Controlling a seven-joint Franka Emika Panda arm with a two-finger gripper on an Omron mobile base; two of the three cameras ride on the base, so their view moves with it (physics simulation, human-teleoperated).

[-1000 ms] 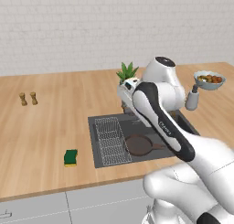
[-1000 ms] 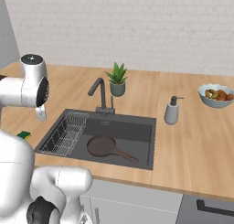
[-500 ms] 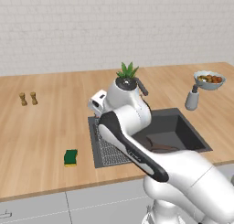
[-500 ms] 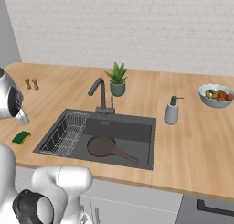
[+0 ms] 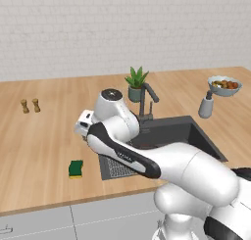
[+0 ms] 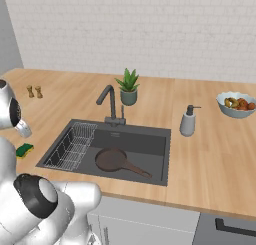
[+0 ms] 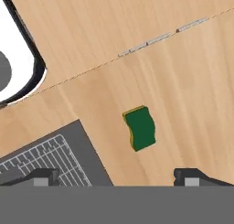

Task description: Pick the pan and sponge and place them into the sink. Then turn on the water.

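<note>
The gripper is wide open – holding nothing. The sponge lies near the bench's front edge; the pan sits in the sink.

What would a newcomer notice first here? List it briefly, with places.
First comes the pincer, open above the wooden counter, with the green sponge lying flat just ahead of its tips, left of the sink. Next, the dark pan resting on the sink floor beside the wire rack. No water runs from the faucet.
</note>
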